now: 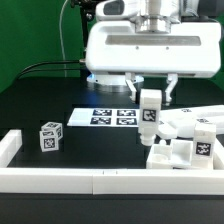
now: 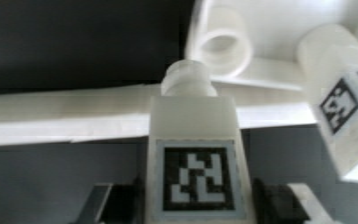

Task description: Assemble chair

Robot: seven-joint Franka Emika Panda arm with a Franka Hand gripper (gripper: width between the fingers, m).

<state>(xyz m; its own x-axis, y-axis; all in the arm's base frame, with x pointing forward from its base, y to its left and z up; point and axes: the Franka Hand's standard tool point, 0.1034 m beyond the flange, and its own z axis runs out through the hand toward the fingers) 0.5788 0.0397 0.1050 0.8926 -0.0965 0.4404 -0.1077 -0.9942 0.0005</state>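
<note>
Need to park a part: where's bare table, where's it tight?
Free: table between tagged block, marker board and front rail; also behind the block. Crowded: exterior view's right, where the gripper holds a leg beside the piled chair parts.

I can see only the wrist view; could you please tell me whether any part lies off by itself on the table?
Observer: Yes, a small tagged cube sits alone toward the exterior view's left, inside the border rail.
Operator: Thank you. Is the leg I hold upright?
Observer: Yes, the leg hangs upright in the hand.
Operator: Is anything else nearby?
Observer: The marker board lies flat, to the leg's left in the exterior view.
</note>
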